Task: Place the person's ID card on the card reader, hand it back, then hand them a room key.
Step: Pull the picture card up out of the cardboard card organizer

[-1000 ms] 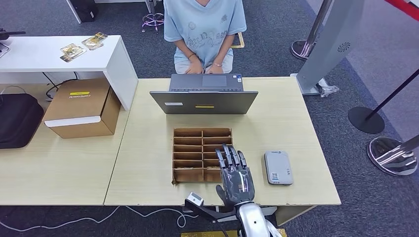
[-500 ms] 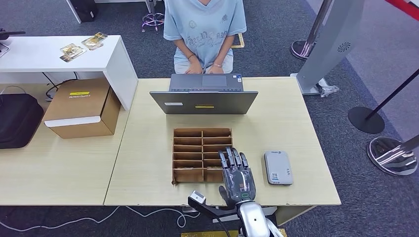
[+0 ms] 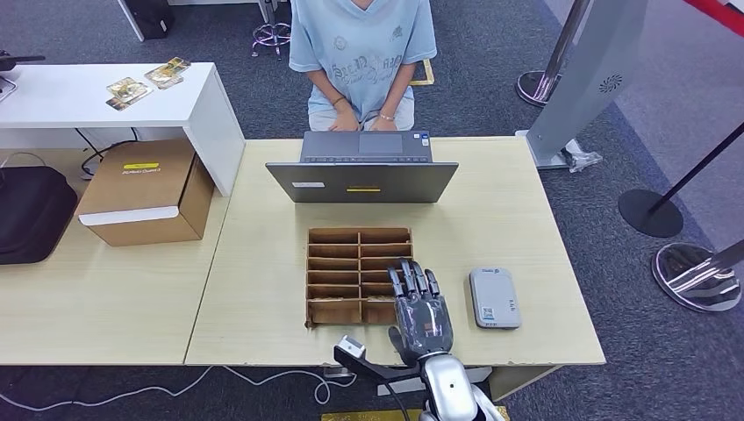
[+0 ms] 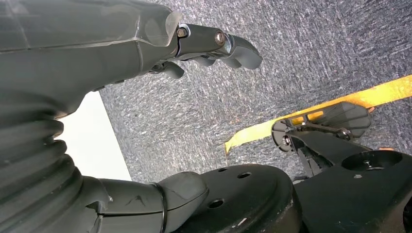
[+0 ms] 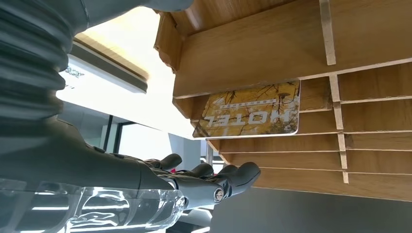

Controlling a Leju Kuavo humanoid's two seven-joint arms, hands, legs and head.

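A wooden slotted organizer (image 3: 338, 263) lies in the middle of the light table (image 3: 254, 289). My right hand (image 3: 419, 307) hovers over its near right corner, fingers stretched out flat and apart, holding nothing. In the right wrist view a yellow room key card (image 5: 252, 109) printed HOTEL stands in one slot of the organizer (image 5: 301, 48), a little beyond my right hand's fingertips (image 5: 243, 174). The grey card reader (image 3: 494, 298) lies just right of that hand. My left hand (image 4: 145, 43) hangs beside my body above the carpet, holding nothing. The person (image 3: 362, 53) sits across the table, hands in the lap.
An open laptop (image 3: 362, 180) stands between the organizer and the person. A cardboard box (image 3: 147, 191) sits on the left table, a black bag (image 3: 31, 210) beside it. Loose cards (image 3: 149, 81) lie on a white desk at the far left. Stanchion bases (image 3: 693, 276) stand to the right.
My right hand has sunk slightly, still flat over the organizer. Nothing else has moved.
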